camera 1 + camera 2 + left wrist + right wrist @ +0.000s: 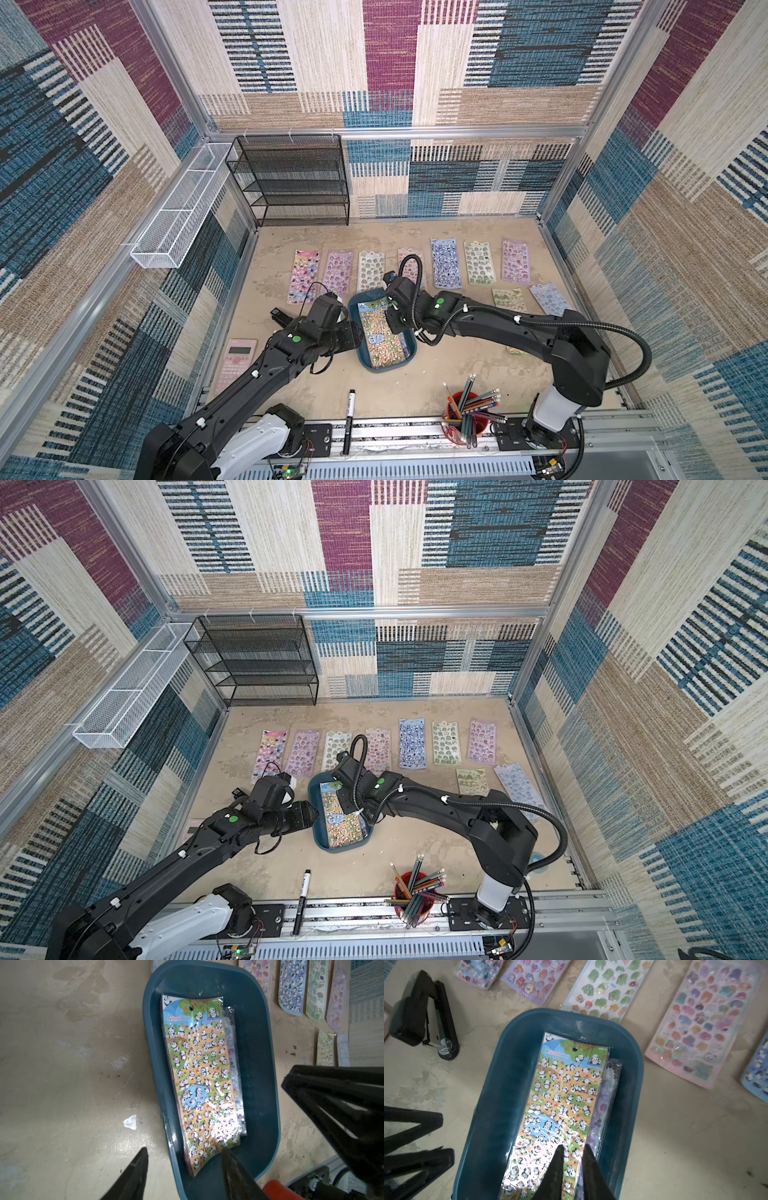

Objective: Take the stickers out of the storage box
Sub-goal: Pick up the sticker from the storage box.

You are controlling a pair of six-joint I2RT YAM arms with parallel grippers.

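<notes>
Left hand (185,1150) half-open, right hand (574,1146) barely parted, empty; nine stickers (446,264) outside one box (259,1064)

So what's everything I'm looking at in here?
stickers: at least nine, pink, lilac, blue, green, far table
panda sheet: one, multicoloured, in box, atop more sheets
storage box: one, teal, centre
calculator: one, pink, left edge
stapler: one, black, left of box
marker: one, black, front
pencil cup: one, red, front
rack: one, black, back
basket: one, white, left wall
left claw: one, black, open, straddling box wall
right claw: one, black, tips at panda sheet
</notes>
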